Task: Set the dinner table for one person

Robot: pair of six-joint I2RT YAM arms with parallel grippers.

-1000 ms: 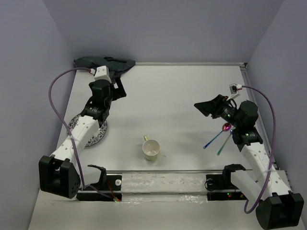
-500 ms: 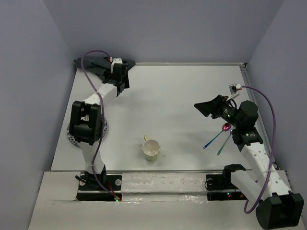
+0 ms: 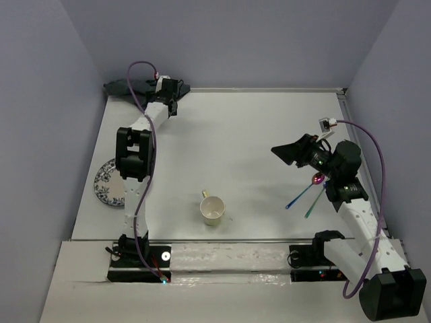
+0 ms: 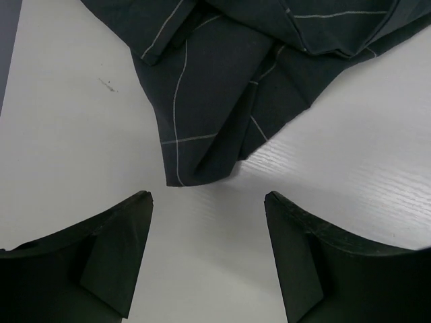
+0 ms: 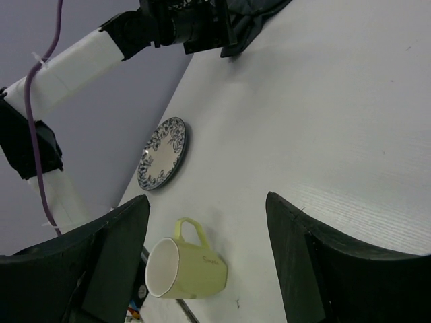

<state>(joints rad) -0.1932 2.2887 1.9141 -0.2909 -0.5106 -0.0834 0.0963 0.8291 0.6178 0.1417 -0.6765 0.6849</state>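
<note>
Left wrist camera: the left claw (image 4: pixel 207 202), fingers apart and empty, hangs over the white worktop (image 4: pixel 60 134). The dark grid-lined cloth (image 4: pixel 222 101) lies bunched just beyond its tips, a mere dark heap in the top view. Right wrist camera: the right claw (image 5: pixel 205 202), likewise spread and empty, faces a pale yellow mug (image 5: pixel 192 266), with a blue-patterned plate (image 5: pixel 163 153) farther ahead. Only the top view shows colourful cutlery (image 3: pixel 301 195) behind that claw, partly hidden under the right arm.

Dinner table (image 3: pixel 242 134) — flat, matte white, lilac-walled
</note>
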